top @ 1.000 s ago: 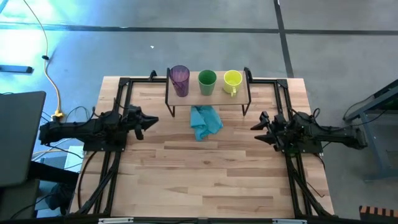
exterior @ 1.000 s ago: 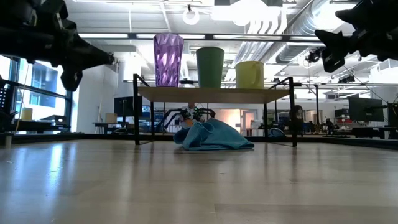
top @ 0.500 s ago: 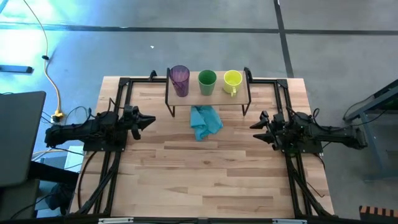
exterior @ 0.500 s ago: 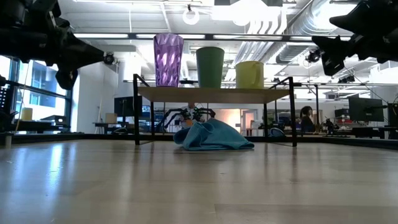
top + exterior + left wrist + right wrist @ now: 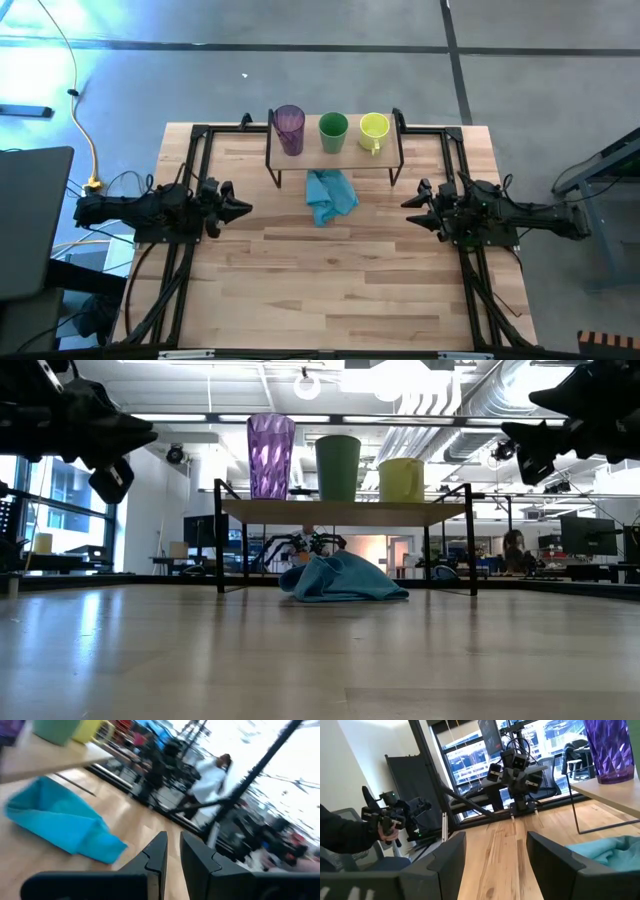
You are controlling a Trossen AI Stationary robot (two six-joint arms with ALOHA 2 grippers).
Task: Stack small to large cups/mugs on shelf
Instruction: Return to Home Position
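On the shelf (image 5: 352, 150) at the table's far edge, three cups stand upright on their bases in a row: the purple tumbler (image 5: 289, 128), the green cup (image 5: 333, 131) and the yellow-green mug (image 5: 373, 129). The low view shows the shelf (image 5: 340, 511) carrying the purple tumbler (image 5: 271, 455), green cup (image 5: 338, 467) and mug (image 5: 402, 479). My left gripper (image 5: 243, 208) hovers shut over the table's left side, clear of everything. My right gripper (image 5: 410, 200) hovers open over the right side, also touching nothing.
A light blue cloth (image 5: 330, 195) lies crumpled on the table just in front of the shelf, between the two grippers. Black frame rails run along the table's left and right sides. Bare wood stretches toward the near edge. People show in the room beyond.
My left gripper has drawn back toward the table's near edge, away from the shelf, turning a little as it went. The cups, the shelf and the cloth stand as before.
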